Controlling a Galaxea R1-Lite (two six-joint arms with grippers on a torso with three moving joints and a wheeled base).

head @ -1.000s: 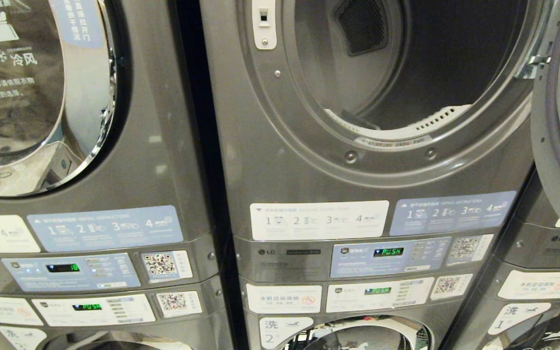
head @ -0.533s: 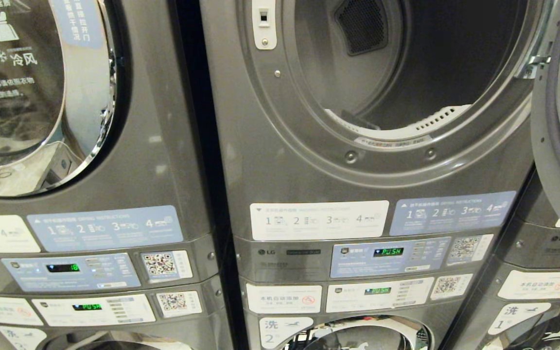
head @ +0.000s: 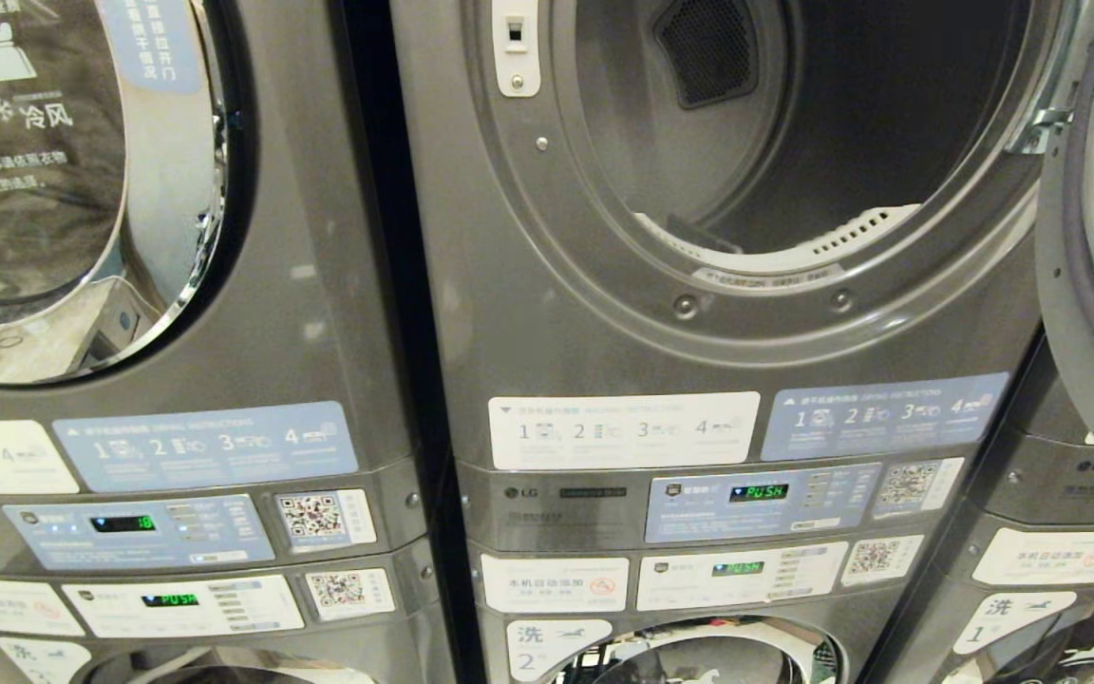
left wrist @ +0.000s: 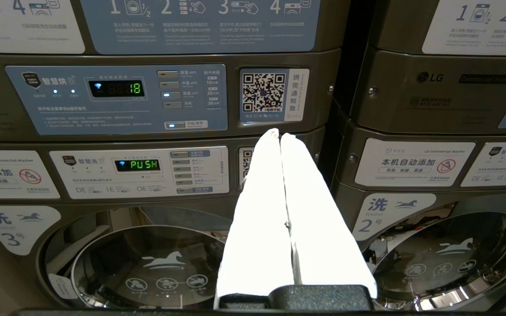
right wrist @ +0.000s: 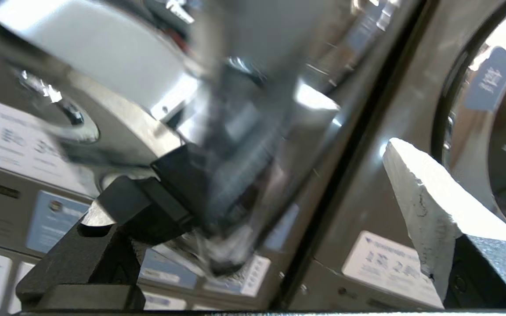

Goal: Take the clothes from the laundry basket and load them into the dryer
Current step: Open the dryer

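The dryer [head: 547,313] in the middle stands with its door [head: 1093,285] swung open to the right, and its drum [head: 841,123] looks dark and empty. The clothes and the laundry basket are out of view. Neither arm shows in the head view. In the right wrist view my right gripper [right wrist: 244,175] is open. Its white finger [right wrist: 424,202] stands apart on one side, and the blurred edge of the dryer door [right wrist: 235,145] lies between the jaws. My left gripper [left wrist: 279,135] is shut and empty, parked low in front of the control panels [left wrist: 117,98].
A closed dryer [head: 82,190] with a chrome-rimmed glass door stands to the left. Washers with horse emblems [left wrist: 156,263] sit under the dryers. Another stack [head: 1060,560] stands at the right behind the open door.
The open dryer door at the right edge of the head view has shifted slightly. Nothing else differs.
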